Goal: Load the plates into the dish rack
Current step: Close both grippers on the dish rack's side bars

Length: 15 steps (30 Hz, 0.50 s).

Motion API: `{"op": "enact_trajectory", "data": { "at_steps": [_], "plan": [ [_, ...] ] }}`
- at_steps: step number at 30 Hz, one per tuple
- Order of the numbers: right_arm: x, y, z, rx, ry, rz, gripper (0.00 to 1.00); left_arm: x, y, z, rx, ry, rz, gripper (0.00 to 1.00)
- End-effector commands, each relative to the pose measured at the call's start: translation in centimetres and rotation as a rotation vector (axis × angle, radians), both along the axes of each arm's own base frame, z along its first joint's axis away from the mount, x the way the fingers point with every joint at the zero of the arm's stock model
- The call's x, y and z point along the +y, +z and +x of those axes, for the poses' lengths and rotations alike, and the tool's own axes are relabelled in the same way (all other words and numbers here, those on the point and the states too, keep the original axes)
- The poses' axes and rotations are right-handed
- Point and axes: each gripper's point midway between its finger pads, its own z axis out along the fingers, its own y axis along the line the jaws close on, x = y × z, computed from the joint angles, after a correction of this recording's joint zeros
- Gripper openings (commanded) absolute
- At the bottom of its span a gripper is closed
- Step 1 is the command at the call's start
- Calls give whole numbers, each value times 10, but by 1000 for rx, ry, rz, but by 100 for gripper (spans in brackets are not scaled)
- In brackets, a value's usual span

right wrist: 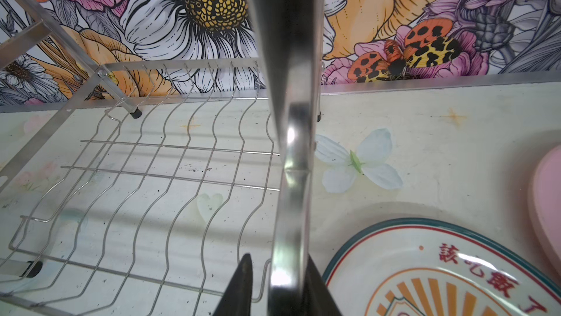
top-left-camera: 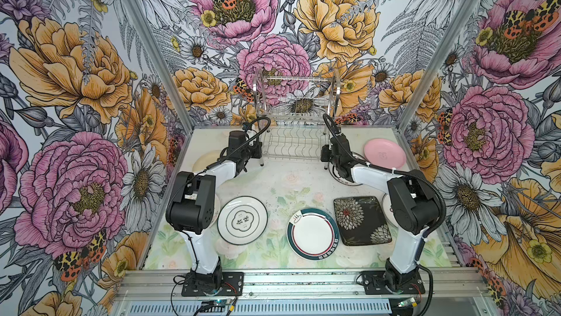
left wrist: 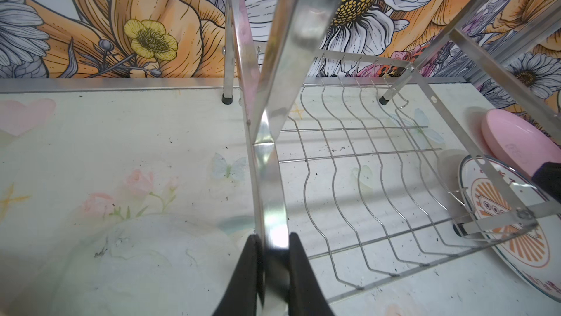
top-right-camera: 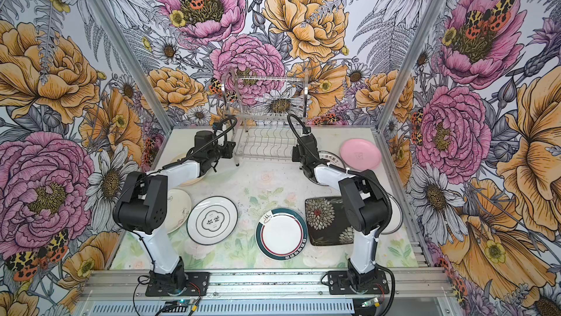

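– Between the left end effector (left wrist: pixel 273 235) and the right end effector (right wrist: pixel 277 256) stands the dish rack (top-left-camera: pixel 291 144); anything loaded in it?
– Nothing; both tiers are bare; the left one is clamped on one arched side frame; the right one straddles the opposite frame narrowly, and I cannot tell whether it grips.
– And the plates (top-left-camera: pixel 242 219)?
– All flat on the counter (top-left-camera: pixel 288 178); sunburst plate (right wrist: pixel 440 269) just beside the right end effector; pink plate (top-left-camera: pixel 384 153) past it; a cream plate just left of the left end effector; the rest nearer the arm bases; loading hasn't begun, all plates left to load.
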Motion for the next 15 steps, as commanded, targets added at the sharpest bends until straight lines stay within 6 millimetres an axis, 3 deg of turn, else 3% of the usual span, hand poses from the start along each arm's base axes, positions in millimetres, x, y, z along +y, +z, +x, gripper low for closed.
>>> {"op": "enact_trajectory", "data": {
  "at_steps": [1,8,15],
  "plan": [
    [11,10,7,-28,35,23,24,-9,11,-19,6,-22,-18,0],
    [21,5,1,-5,83,31,17,-2,8,-48,28,5,-24,0],
    [34,2,-7,20,154,18,12,-1,2,-90,70,36,-22,0]
  ]
}}
